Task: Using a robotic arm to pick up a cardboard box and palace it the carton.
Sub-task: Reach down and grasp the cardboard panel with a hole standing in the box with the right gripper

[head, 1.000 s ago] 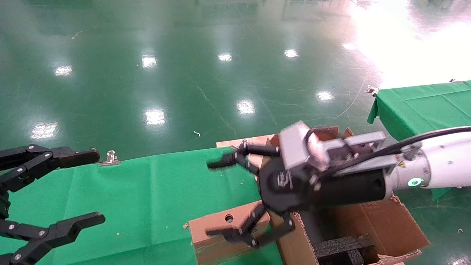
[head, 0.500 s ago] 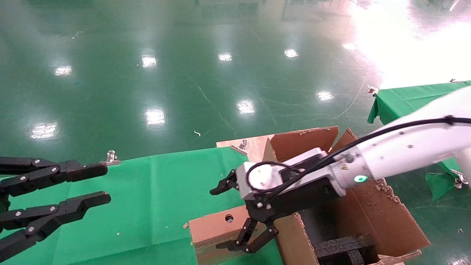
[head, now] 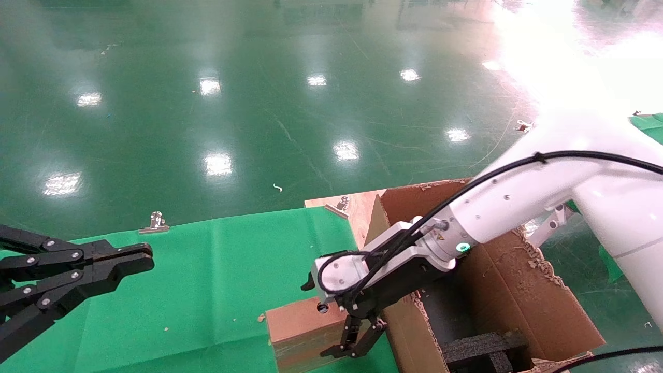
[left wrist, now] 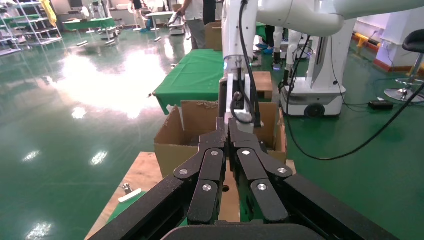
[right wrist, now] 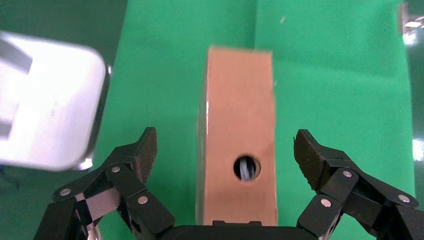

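Observation:
The cardboard box (head: pixel 292 329) lies on the green table beside the carton (head: pixel 497 290), its round hole (head: pixel 322 308) facing up. The white robotic arm reaches down over the carton's left wall. Its right gripper (head: pixel 319 319) points down at the box and is open. In the right wrist view the box (right wrist: pixel 240 125) sits between the spread fingers (right wrist: pixel 144 150), both pads apart from its sides. My left gripper (head: pixel 145 257) hovers over the table's left part, shut with nothing in it; its closed tips (left wrist: pixel 227 124) face the carton (left wrist: pixel 172 137).
Black foam inserts (head: pixel 481 346) lie inside the carton. The green cloth (head: pixel 207 269) covers the table, with a metal clip (head: pixel 155 221) at its far edge. A bare wooden board (head: pixel 357 204) with another clip (head: pixel 339 204) sticks out from under the carton's far left corner. Shiny green floor lies beyond.
The right gripper has turned and dropped from a level pose above the carton's edge to pointing down over the box. The left gripper's fingers have gone from wide open to shut.

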Available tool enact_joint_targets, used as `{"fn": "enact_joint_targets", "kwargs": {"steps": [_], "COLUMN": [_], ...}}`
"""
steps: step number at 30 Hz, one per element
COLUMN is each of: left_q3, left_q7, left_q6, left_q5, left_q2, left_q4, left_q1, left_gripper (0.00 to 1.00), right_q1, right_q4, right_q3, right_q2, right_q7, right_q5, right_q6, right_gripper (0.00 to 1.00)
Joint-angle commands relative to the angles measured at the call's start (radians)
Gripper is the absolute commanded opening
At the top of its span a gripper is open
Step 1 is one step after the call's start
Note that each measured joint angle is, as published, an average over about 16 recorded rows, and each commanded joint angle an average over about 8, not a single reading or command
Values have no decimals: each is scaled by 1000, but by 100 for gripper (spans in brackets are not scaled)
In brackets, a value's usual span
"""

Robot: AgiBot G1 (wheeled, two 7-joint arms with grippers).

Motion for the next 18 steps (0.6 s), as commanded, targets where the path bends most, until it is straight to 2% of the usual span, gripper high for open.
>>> {"fn": "enact_joint_targets", "kwargs": {"steps": [1,4,11,12,18], "left_q3": [0,0,0,0,0], "left_q7": [0,0,0,0,0], "left_q6": [0,0,0,0,0], "left_q5": [0,0,0,0,1], "left_q2": [0,0,0,0,0], "left_q4": [0,0,0,0,0], "left_q1": [0,0,0,0,0], "left_gripper": [0,3,90,100,100], "right_q1": [23,46,82,87,102], "right_q4": [-12,-24,-38,-39,-51], "right_q3": [-34,-73,-133,-139,-155], "right_q2": [-16,-31,-48,-49,-54], "right_q7": [-8,-22,-57,-60,-63], "right_q5": [-24,-37,-46,-47,-45], "right_q6": [-1,0,7,8,11], "right_gripper": [100,100,99,91,16]}}
